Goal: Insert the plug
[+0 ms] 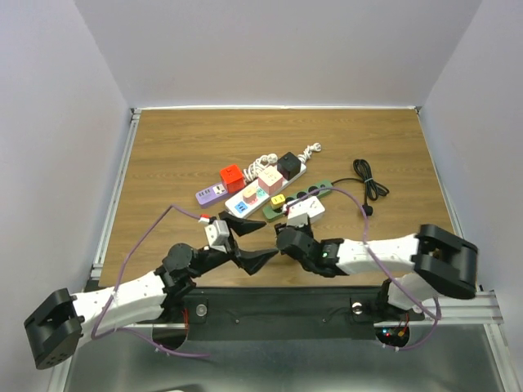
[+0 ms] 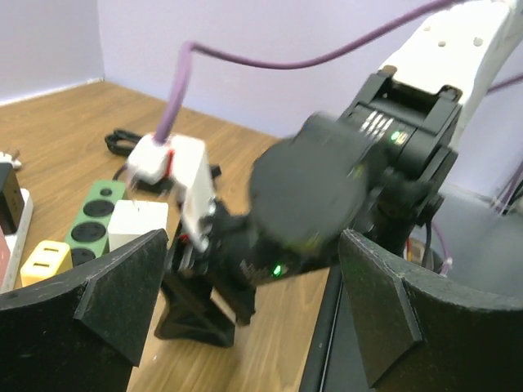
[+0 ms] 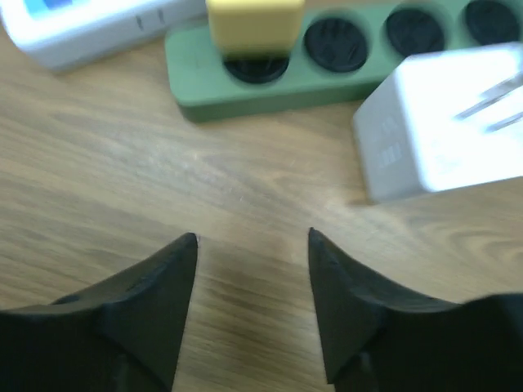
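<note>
While my right gripper (image 3: 253,237) hovers partly open and empty over the table (image 3: 122,180), the white plug (image 3: 441,131) lies with its prongs up beside the green power strip (image 3: 319,86). My left gripper (image 2: 253,237) gapes wide, holding nothing.

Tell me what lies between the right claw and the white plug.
Only bare wooden tabletop separates the right claw from the white plug; the right wrist view shows it.
</note>
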### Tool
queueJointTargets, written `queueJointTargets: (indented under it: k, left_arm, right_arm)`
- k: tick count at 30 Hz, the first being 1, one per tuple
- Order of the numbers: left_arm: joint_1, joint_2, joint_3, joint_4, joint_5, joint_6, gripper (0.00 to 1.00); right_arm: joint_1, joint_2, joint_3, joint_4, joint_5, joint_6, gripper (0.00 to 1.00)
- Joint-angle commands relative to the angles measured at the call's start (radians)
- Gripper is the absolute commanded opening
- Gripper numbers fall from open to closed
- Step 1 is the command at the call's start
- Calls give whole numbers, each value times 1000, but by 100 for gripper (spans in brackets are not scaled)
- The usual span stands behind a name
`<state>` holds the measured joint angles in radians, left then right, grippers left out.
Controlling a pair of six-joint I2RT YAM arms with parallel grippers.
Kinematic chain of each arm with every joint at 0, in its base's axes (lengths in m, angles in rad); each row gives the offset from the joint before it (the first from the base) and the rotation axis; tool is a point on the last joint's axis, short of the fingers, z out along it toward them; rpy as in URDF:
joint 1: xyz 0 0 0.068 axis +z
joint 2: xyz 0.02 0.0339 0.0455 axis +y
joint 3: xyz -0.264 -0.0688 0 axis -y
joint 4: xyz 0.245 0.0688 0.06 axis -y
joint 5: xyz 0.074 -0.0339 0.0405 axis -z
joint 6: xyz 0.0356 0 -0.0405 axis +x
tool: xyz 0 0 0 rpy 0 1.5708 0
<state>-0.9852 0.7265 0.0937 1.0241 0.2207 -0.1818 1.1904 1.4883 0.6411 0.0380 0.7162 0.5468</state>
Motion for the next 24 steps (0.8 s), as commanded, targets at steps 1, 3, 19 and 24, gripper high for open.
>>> queueJointTargets:
  k: [1, 3, 19, 24]
  left_arm:
    - [37, -7, 12, -32, -273, 48, 95]
    - [37, -6, 15, -38, -294, 47, 96]
    - [8, 469, 267, -13, -397, 128, 95]
    - [-10, 622, 394, 14, -362, 173, 94]
  right_arm:
    - [29, -181, 9, 7, 153, -100, 67]
    - [17, -256, 6, 7, 202, -137, 74]
    - [-414, -554, -115, 135, 60, -242, 100]
    - [-511, -565, -150, 195, -3, -245, 100]
